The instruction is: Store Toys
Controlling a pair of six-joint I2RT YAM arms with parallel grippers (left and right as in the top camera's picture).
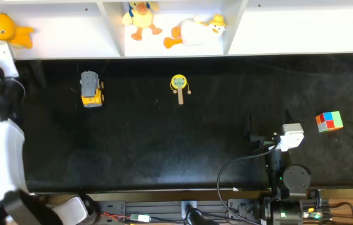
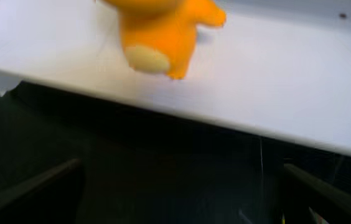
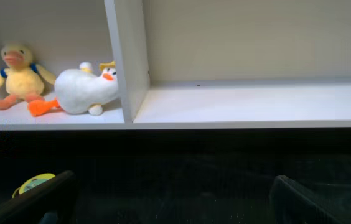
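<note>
Left tool (image 2: 182, 165): fingers were spread wide with nothing between them, and it stood at the front lip of the shelf (image 2: 300, 93), facing the left compartment. An orange plush toy (image 2: 163, 31) sat in that compartment just ahead of the tool. In the left wrist view its upper part was cut off and its outline was blurred.

Right tool (image 3: 174, 177): fingers were likewise wide apart and empty, held high over the surface (image 1: 164, 144) and well back from the shelf. One finger (image 3: 32, 199) hid part of a small hand drum toy (image 3: 35, 183), of which only the yellow rim showed in the right wrist view.

Middle compartment: a yellow plush duck (image 3: 17, 74) sat upright, with a white plush duck (image 3: 85, 90) lying just beside it against the divider.

Surface: it was black and matt. A yellow toy truck (image 1: 91, 89) and the hand drum toy lay on it near the shelf, well apart from each other. A coloured cube (image 1: 329, 121) sat toward the right side, near the right arm.

Cables (image 1: 239, 172) ran along the near edge of the surface. The shelf was white throughout.
</note>
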